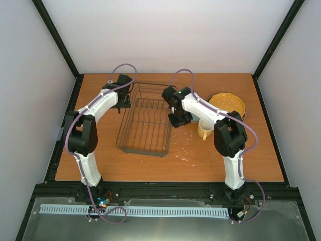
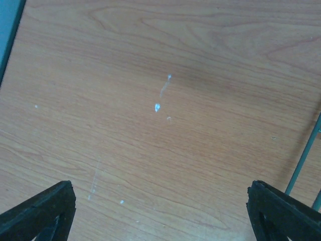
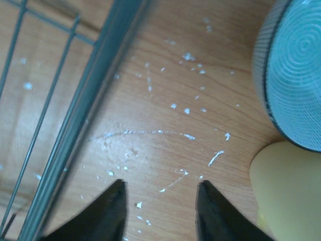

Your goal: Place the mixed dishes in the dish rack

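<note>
Gaping right fingers (image 3: pixel 213 213) sit between rack (image 3: pixel 86 103) and mug (image 3: pixel 291 191) (untouched)

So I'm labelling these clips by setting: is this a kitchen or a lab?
Probably a lab test cell, not a kitchen: white walls and a black frame enclose a wooden table, with the left arm and right arm bolted at its edge.

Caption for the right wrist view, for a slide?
Open right claw between the dish rack and the yellow mug.
</note>
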